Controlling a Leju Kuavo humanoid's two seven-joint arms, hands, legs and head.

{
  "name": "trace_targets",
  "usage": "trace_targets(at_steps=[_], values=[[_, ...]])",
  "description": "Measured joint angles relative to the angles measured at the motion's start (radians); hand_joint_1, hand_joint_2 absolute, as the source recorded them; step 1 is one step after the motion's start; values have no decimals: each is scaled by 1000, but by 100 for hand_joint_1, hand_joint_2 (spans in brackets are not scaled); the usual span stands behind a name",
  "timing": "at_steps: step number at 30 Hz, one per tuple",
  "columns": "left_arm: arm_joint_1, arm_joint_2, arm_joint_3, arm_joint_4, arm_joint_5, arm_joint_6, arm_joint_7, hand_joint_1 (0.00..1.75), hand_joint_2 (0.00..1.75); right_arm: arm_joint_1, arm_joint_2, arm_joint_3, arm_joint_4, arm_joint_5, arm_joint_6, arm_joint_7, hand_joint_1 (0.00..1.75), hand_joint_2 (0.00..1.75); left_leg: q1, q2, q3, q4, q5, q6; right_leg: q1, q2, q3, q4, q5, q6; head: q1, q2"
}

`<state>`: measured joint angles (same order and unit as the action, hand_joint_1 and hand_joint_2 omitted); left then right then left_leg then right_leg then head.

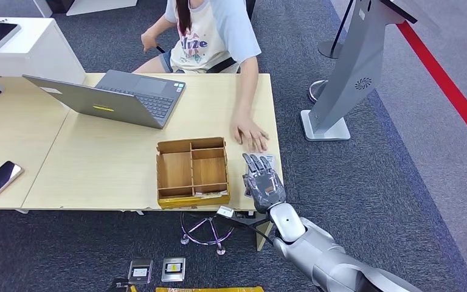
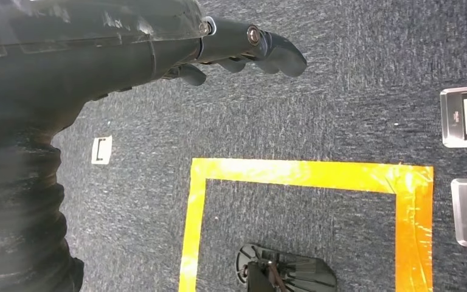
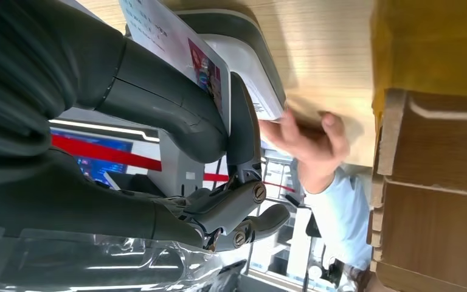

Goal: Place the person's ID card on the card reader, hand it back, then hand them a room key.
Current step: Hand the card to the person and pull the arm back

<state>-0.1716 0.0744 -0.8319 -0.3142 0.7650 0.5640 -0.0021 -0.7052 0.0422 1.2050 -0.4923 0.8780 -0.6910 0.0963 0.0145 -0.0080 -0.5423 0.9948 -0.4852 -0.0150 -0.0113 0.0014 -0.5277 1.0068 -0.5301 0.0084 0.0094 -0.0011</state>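
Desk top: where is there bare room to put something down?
A wide bare patch of the light wooden desk lies between the grey laptop and the brown divided cardboard box. It is crowded right of the box, around the robot's right hand, card reader and person's hand.

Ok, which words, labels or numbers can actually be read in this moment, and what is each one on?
"elize", partly hidden by hair: on the person's T-shirt.
Printed lines on the ID card held by the right hand: too blurred to read.
Small print on the card reader edge: too small to read.
Yellow sticker on the laptop lid: no legible text.
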Motion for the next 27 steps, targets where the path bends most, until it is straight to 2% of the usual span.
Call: trace_targets(at_steps=[5, 9, 12, 16, 21, 27], values=[[-2, 0, -13, -5, 0, -10, 15, 0, 175, 2, -1, -25, -2, 110, -1, 6, 175, 175, 0, 0, 0, 0, 0, 0, 0, 0, 0, 0, 0, 0, 0, 0], [-2, 1, -24, -7, 1, -36, 22, 0, 175, 2, -5, -82, -40, 226, -2, 2, 175, 175, 0, 0, 0, 0, 0, 0, 0, 0, 0, 0, 0, 0, 0, 0], [-3, 1, -33, -7, 0, -58, 23, 0, 175, -4, -12, -128, -89, 259, -3, 3, 175, 175, 0, 0, 0, 0, 0, 0, 0, 0, 0, 0, 0, 0, 0, 0], [-4, 3, -47, -9, -2, -79, 20, 0, 175, -25, -41, -159, -171, 255, 12, 20, 175, 175, 0, 0, 0, 0, 0, 0, 0, 0, 0, 0, 0, 0, 0, 0], [-7, 6, -49, -10, 2, -95, -18, 0, 175, -52, -87, -157, -291, 209, 83, 53, 175, 175, 0, 0, 0, 0, 0, 0, 0, 0, 0, 0, 0, 0, 0, 0], [-3, 12, -48, -11, 28, -91, -41, 0, 175, -70, -109, -138, -367, 149, 113, 60, 175, 175, 0, 0, 0, 0, 0, 0, 0, 0, 0, 0, 0, 0, 0, 0]])
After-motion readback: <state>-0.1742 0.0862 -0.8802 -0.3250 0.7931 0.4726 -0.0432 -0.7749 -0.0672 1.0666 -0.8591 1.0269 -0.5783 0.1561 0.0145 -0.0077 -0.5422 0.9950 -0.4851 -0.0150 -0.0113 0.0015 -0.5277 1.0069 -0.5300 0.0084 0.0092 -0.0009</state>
